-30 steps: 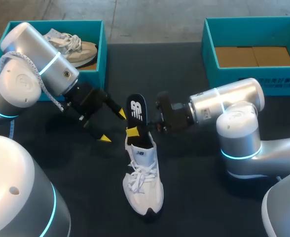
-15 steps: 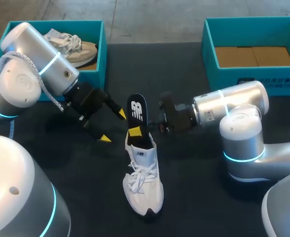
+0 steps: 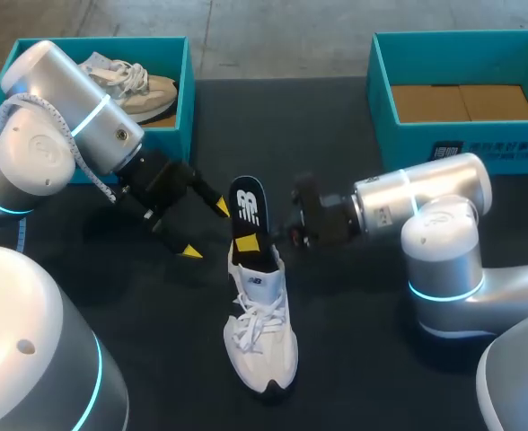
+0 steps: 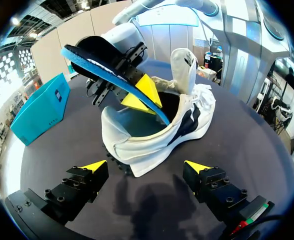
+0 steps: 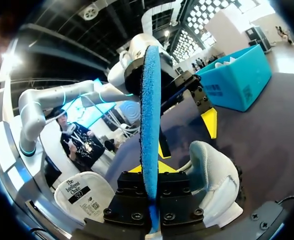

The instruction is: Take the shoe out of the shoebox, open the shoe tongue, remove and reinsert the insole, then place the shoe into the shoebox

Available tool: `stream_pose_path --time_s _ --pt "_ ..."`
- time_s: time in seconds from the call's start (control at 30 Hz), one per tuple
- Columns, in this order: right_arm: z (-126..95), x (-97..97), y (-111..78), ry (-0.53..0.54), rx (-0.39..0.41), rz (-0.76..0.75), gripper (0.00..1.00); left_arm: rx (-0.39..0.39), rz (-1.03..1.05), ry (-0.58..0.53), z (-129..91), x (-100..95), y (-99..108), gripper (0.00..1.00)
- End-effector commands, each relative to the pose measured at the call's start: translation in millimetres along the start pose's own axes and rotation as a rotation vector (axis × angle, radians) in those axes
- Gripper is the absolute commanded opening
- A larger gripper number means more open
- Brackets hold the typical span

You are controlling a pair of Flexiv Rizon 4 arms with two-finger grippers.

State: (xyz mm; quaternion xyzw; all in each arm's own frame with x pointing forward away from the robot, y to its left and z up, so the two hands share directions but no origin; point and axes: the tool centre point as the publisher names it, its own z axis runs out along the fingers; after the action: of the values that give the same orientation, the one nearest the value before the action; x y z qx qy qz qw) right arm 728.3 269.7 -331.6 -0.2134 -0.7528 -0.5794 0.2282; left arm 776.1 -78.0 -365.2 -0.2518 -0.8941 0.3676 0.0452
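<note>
Because the insole looks like a thin, light sheet of foam, I would expect it to bow or fold if driven from its free end, so a hold low down, close to the shoe, suits it best. That is where the right tool has it, fingers pressed together on its black top and blue underside just above the shoe's heel opening, with the rest of the sheet rising behind the heel. The shoe sits on its sole on the counter, with its tongue lifted. It is probably light and soft in the upper, so it may skid or tip, and the firmer heel collar seems the place to steady it. The left tool hangs just beside the shoe's heel, fingers spread wide, touching nothing. How deep the insole's front end reaches inside the shoe is hidden. From above, only one yellow tip of the right tool shows against the shoe.
</note>
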Motion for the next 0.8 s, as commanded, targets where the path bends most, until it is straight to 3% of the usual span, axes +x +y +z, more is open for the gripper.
stream_pose_path --time_s 0.03,0.43,0.73,0.8 --pt "4.9 -1.0 -6.1 0.001 0.01 0.016 0.0 -0.003 0.0 0.001 0.1 0.1 -0.2 1.0" --pt "12.0 2.6 -33.5 0.017 0.019 0.085 0.0 -0.003 0.0 0.001 0.1 0.1 -0.2 1.0" --pt "9.1 6.5 -29.3 0.003 0.011 0.072 0.0 -0.003 0.0 0.001 0.1 0.1 -0.2 1.0" --pt "8.3 7.1 -26.2 0.001 0.012 0.065 0.14 -0.003 0.0 0.001 0.1 0.1 -0.2 1.0"
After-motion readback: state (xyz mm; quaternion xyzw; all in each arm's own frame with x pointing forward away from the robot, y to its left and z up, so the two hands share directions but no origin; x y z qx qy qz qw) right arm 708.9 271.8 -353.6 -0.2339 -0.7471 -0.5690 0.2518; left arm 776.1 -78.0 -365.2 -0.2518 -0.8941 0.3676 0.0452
